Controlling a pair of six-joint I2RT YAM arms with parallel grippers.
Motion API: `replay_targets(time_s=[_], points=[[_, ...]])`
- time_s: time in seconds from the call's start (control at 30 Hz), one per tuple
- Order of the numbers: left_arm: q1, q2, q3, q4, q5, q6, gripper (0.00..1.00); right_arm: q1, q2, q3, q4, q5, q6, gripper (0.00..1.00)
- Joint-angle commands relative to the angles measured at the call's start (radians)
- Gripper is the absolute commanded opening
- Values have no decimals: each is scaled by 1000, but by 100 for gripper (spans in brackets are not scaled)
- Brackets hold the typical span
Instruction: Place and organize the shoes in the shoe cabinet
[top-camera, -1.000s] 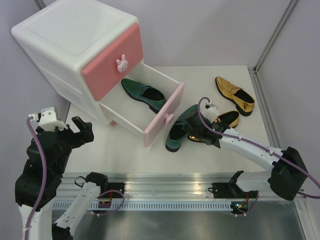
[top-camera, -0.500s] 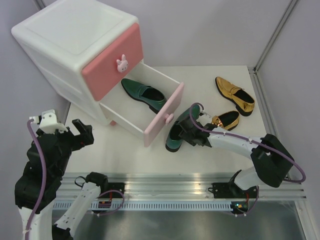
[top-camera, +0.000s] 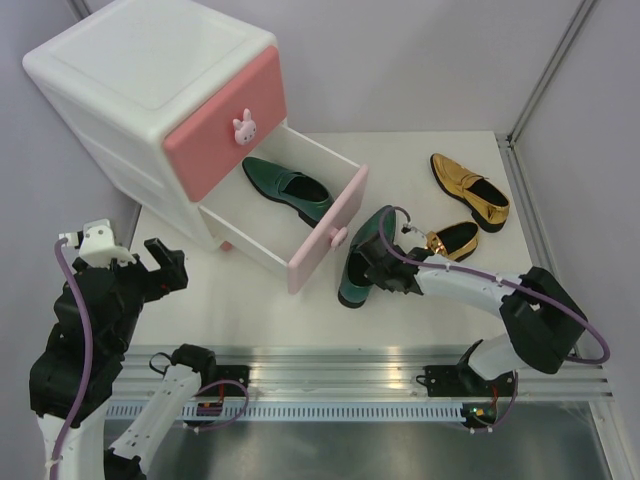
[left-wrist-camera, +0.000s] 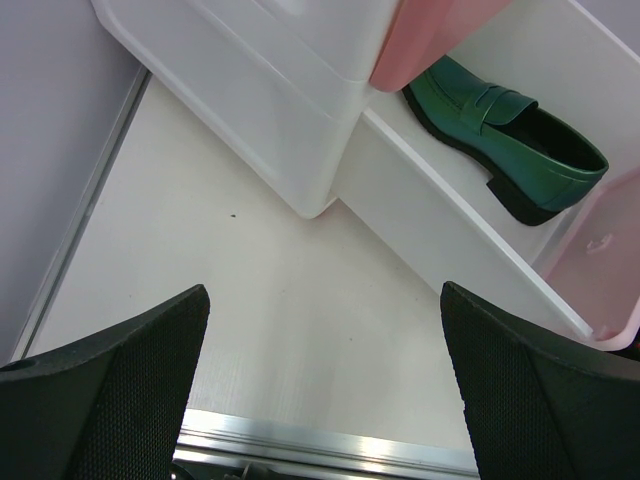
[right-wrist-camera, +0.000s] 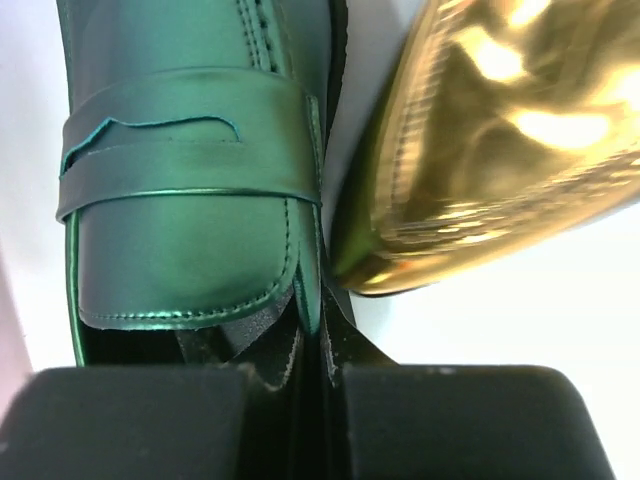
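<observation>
Green loafer (top-camera: 366, 238) — tongue pinched by right gripper (top-camera: 380, 265) — lies diagonally, toe far-right.

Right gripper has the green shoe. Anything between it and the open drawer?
Only the drawer front, which stands between the held shoe and the drawer's inside; the shoe likely has to go over it. A second green shoe already lies inside.

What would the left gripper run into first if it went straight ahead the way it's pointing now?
Probably the bare table, just short of the shoe cabinet corner and its open lower drawer. The left gripper is open and holds nothing. Depth is hard to judge.
</observation>
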Motion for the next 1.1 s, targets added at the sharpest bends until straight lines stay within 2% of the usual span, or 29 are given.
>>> replay_targets(time_s=[0.0,0.27,0.5,0.63,0.7,0.8,0.93,1.07], points=[[-3,1,14,-10,-12,6,100,-1,-110,68,-62,136,-18,1],[-3,14,34,-7,-12,6,100,-8,-291,151,-235,380,-9,0],[-3,21,41,-3,-9,8,100,-28,-368,220,-289,485,-40,0],[-3,19,44,-3,-7,5,100,-30,-394,318,-256,578,-176,0],[-3,19,44,-4,-7,5,100,-33,-403,362,-219,592,-312,0],[-3,15,42,-4,-8,3,100,-39,-403,489,-136,568,-489,0],[-3,19,41,-3,-10,2,100,-39,-356,626,-87,438,-650,0],[-3,30,42,-3,-7,-4,100,-41,-239,766,-91,180,-698,0]])
